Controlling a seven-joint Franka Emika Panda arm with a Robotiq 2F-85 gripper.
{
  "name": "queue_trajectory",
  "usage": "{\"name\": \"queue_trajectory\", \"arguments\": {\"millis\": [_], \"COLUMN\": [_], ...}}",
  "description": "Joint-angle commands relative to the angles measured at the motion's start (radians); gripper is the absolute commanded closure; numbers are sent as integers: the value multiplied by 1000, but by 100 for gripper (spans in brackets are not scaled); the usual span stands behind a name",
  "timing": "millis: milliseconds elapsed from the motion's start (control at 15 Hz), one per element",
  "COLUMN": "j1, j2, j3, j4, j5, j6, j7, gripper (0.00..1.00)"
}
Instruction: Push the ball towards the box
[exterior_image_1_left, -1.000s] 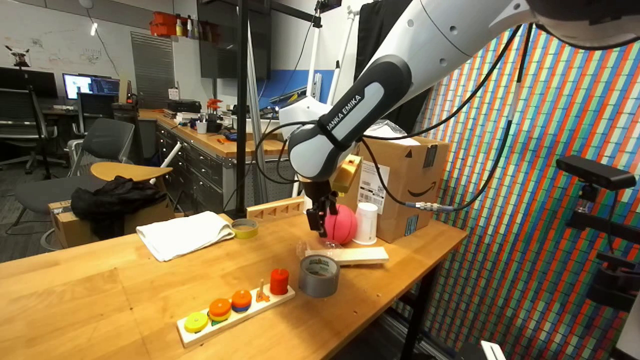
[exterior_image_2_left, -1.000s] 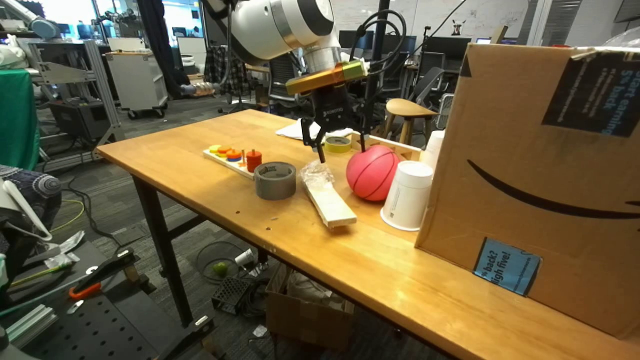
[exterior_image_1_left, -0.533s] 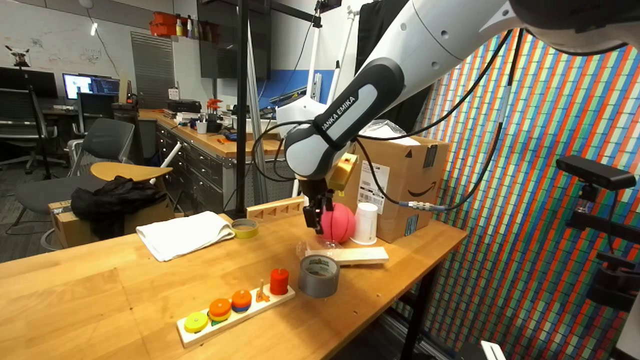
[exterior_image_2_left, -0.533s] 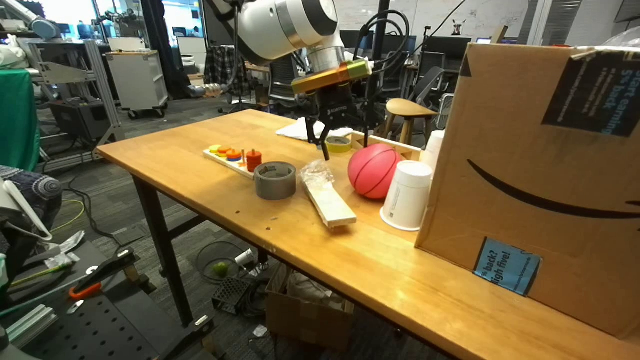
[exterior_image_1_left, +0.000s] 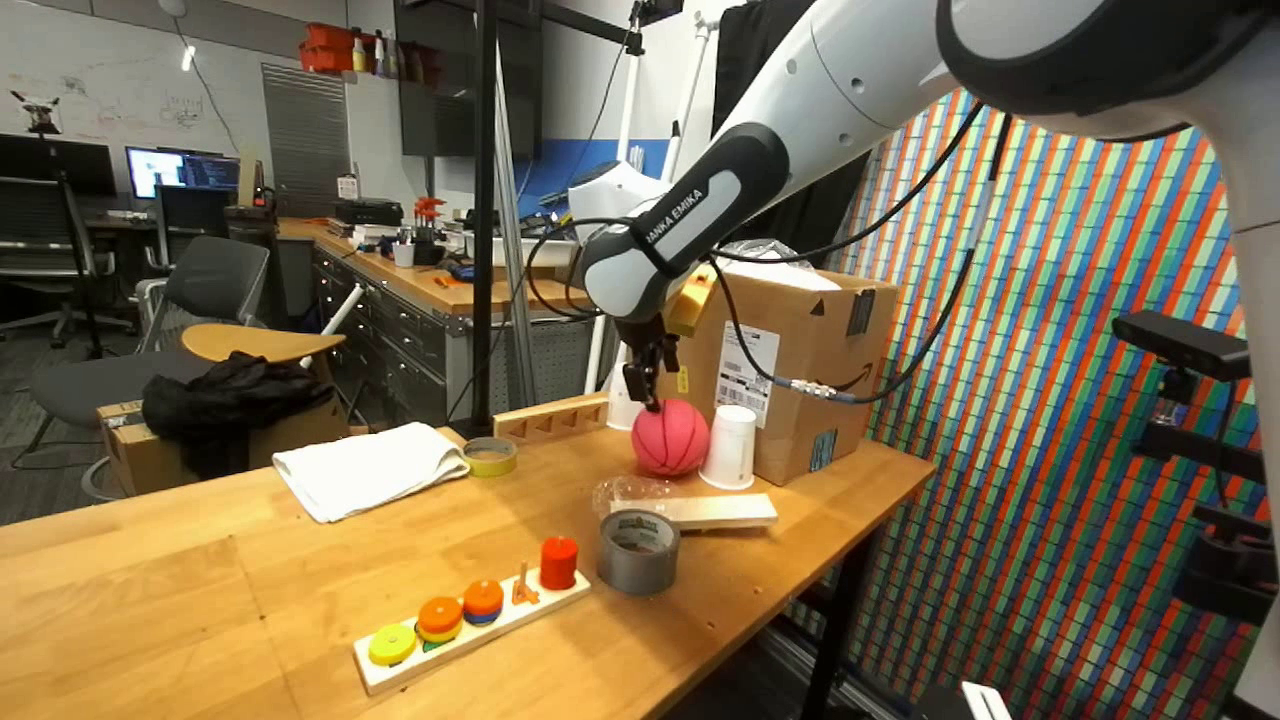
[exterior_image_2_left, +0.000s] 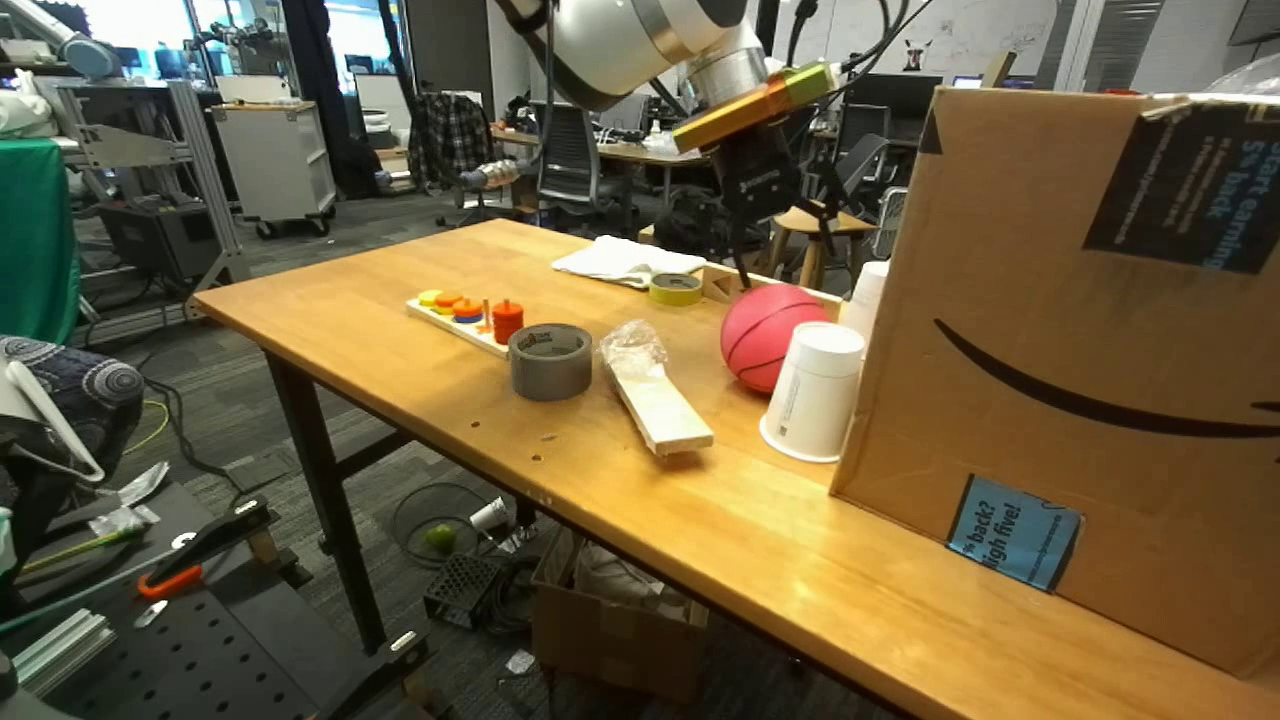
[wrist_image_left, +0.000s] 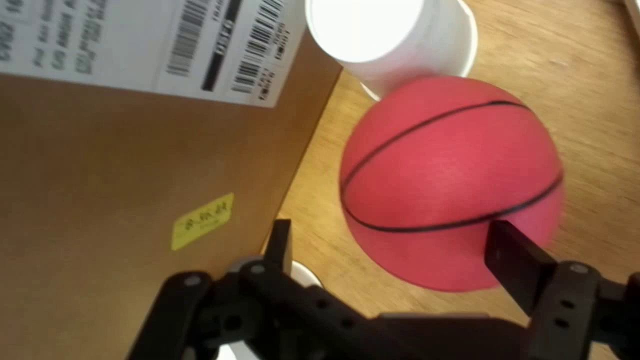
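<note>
The pink-red ball with dark seams rests on the table beside the box, also in an exterior view and the wrist view. A strip of table shows between the ball and the brown cardboard box, which stands in both exterior views. My gripper is open and tilted, with nothing between its fingers. In both exterior views the gripper is at the ball's top. One finger overlaps the ball in the wrist view; I cannot tell if it touches.
An upturned white cup stands between ball and box corner; another white cup is behind the ball. A wooden piece, grey tape, ring toy, yellow tape and white cloth lie around.
My gripper has risen, tilted and moved toward the box. The ball has shifted slightly toward the box and the table's far side. The cups and box have not moved.
</note>
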Motion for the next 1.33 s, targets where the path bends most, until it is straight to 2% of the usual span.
{"name": "queue_trajectory", "arguments": {"millis": [0, 267, 667, 1067, 1267], "j1": [-61, -81, -33, -21, -18], "j2": [4, -118, -332, -485, -534], "j3": [-22, -14, 22, 45, 45], "j4": [22, -165, -462, -645, -710], "j5": [27, 22, -18, 8, 60], "j6": [-16, 51, 123, 162, 211], "j7": [-46, -31, 3, -4, -25], "gripper": [0, 0, 0, 0, 0]}}
